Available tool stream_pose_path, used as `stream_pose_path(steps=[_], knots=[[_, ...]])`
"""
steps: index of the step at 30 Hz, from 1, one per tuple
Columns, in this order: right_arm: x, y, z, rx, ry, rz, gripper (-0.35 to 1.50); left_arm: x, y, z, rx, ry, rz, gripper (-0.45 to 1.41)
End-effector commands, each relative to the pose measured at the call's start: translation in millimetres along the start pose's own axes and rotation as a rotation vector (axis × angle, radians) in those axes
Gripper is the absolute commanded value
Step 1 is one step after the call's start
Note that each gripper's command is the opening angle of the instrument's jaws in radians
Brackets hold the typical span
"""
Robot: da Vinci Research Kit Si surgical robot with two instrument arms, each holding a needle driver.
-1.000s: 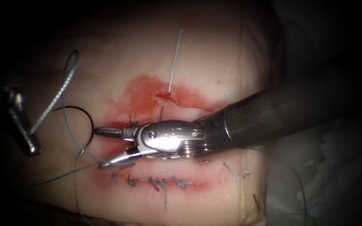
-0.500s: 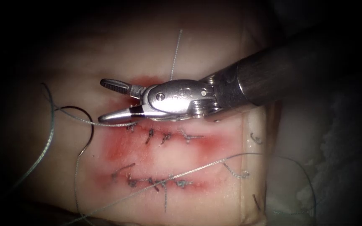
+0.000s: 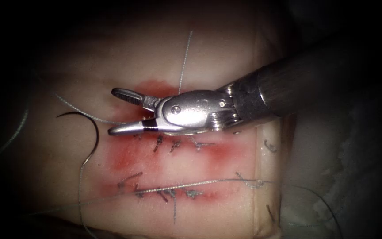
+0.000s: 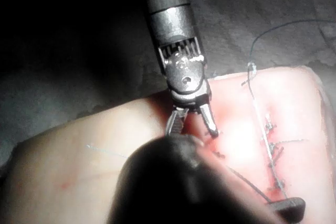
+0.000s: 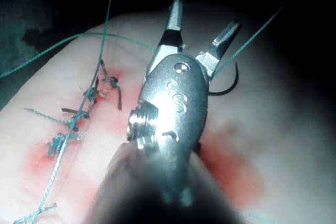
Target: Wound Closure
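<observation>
The right arm's polished steel gripper (image 3: 119, 111), a smooth rounded clevis on a dark matte shaft, hangs over the pale, glistening slab of pork-belly tissue (image 3: 111, 62) with its two slim tapered jaws spread apart and holding nothing; the right wrist view (image 5: 202, 24) shows the same open fork, its inner faces finely ridged. The tool seen in the left wrist view (image 4: 191, 121) is that same right arm's tool, jaws parted over the tissue. The thin black curved needle (image 3: 93, 128) lies free on the tissue, toward the tissue's left edge and just left of the jaw tips, its arc bowed toward the jaws and not visibly buried. Fine grey-blue braided thread (image 3: 208, 181) trails from the needle's lower end down the left side and runs in a long slack line across the lower row of stitches (image 3: 164, 193) toward the tissue's right edge; another strand (image 3: 82, 113) passes beneath the lower jaw. A second row of short dark knotted stitches (image 3: 173, 145) sits directly under the gripper, each row ringed by a smear of red fluid (image 3: 124, 161). A pale stiff cut end of thread (image 3: 184, 62) stands above. Bare tissue lies open above the gripper and left of the needle; the right edge drops off squarely beside the shaft.
</observation>
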Motion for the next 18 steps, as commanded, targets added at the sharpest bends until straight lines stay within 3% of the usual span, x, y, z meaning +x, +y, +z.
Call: stream_pose_path(steps=[1,3,6,8,9,14,15,18], knots=[[1.3,1.1,0.3,-0.011,0.014,0.009,0.73,-1.4,0.0,-0.4,-0.013,-0.006,0.019,-0.45],[3.0,2.1,0.0,-0.018,0.07,0.015,0.69,-3.2,-1.4,-1.0,-0.008,-0.035,0.079,-0.45],[4.0,2.4,0.1,-0.019,0.103,0.005,0.69,-3.7,-3.0,-0.6,-0.015,-0.039,0.092,-0.45],[4.6,1.7,0.5,-0.022,0.116,-0.004,1.01,-3.9,-5.2,1.1,-0.067,-0.02,0.103,-0.45],[4.6,1.7,0.5,-0.022,0.116,-0.004,1.01,-3.9,-5.2,1.1,-0.067,-0.02,0.103,-0.45],[3.1,-1.3,1.9,0.031,0.114,-0.118,1.05,-3.0,-7.6,3.2,-0.286,0.065,0.076,-0.45],[2.6,-2.4,2.5,0.091,0.121,-0.167,1.06,-2.2,-7.7,3.0,-0.426,0.11,0.045,-0.45],[2.2,-3.5,2.9,0.143,0.126,-0.235,1.13,-0.8,-7.3,2.0,-0.503,0.145,0.012,-0.45]])
